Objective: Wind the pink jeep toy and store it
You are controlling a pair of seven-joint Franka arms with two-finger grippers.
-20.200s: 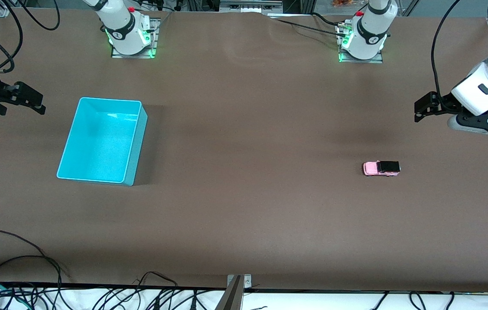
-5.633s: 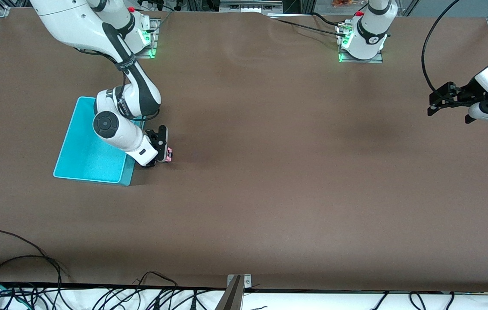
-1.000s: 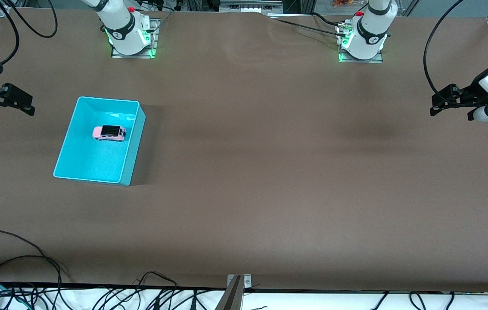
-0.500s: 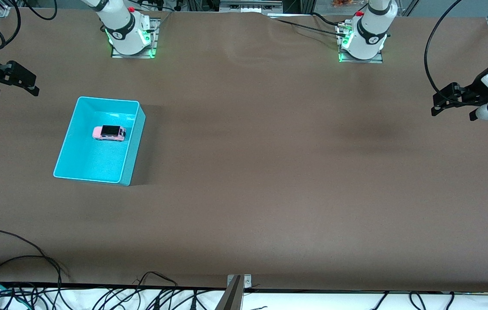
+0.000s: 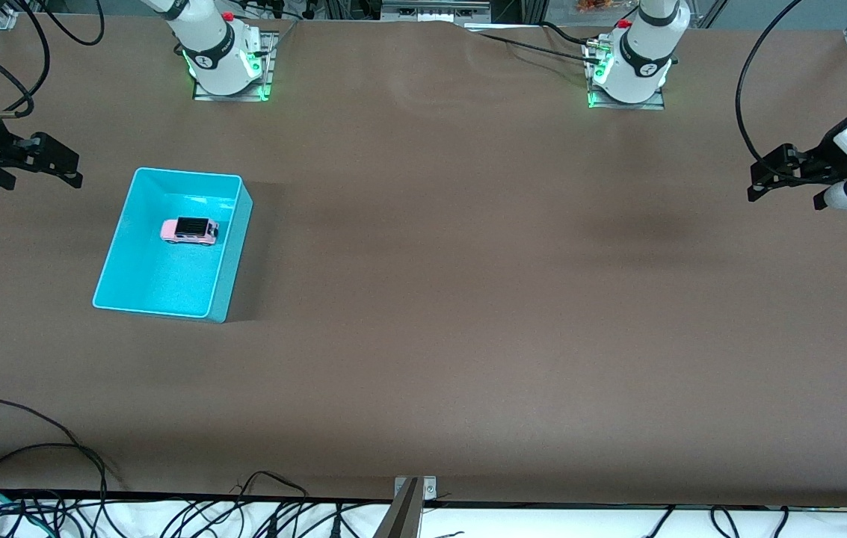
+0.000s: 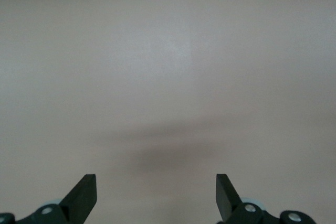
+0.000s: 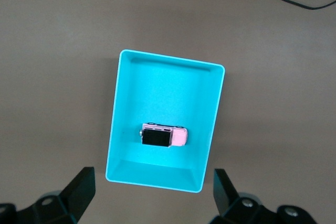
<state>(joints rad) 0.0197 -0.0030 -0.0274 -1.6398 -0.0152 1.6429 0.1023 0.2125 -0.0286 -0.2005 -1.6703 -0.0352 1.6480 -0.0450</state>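
Resting on its wheels inside the cyan bin point(image 5: 113, 280), the pink jeep toy point(image 5: 189, 230) bears no readable writing. Right gripper point(image 5: 57, 164) and left gripper point(image 5: 765, 178) hover spread, empty, above the desk point(image 5: 468, 299) ends.

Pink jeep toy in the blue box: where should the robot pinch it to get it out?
Probably from straight above, pinching the long flat sides of the pink jeep toy around its black-roofed middle. It stands on its wheels in the cyan bin, apart from the walls, so fingers fit on both sides; the walls block coming in sideways.
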